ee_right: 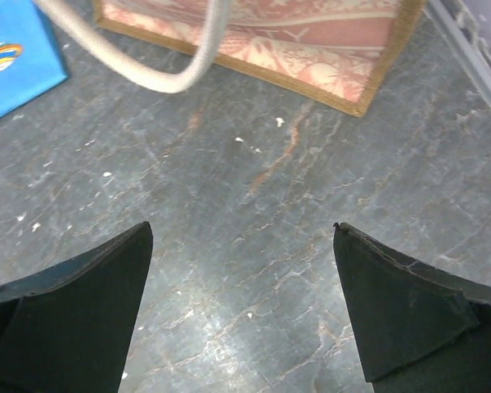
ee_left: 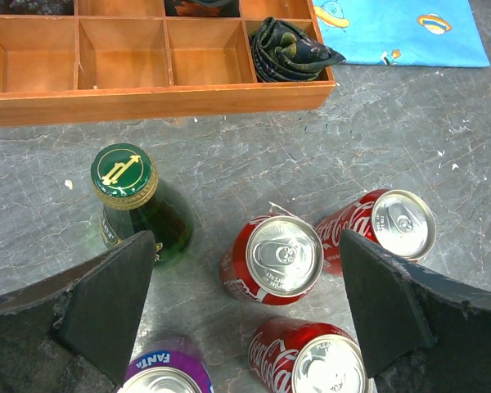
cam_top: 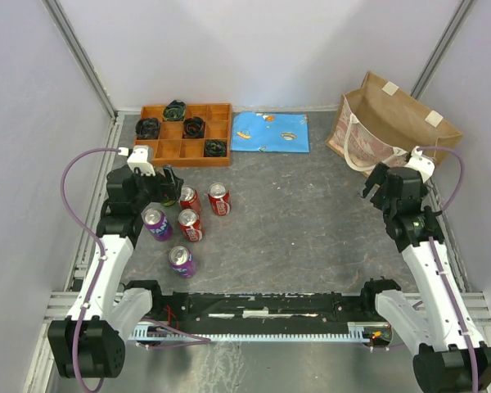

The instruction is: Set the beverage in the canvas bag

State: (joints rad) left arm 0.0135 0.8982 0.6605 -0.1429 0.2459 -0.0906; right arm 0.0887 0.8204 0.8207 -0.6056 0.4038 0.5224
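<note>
left gripper (ee_left: 245,241), fingers spread wide and empty, hangs over the beverages grouped on the left of the table (cam_top: 295,213): a green bottle (ee_left: 127,176), three red cans (ee_left: 277,258), two purple cans (cam_top: 156,223). wooden tray (ee_left: 147,97) and blue cloth (cam_top: 270,132) lie along the far edge. canvas bag (cam_top: 393,115) stands at far right. right gripper (ee_right: 241,237), equally wide and empty, hangs just before it.
</note>
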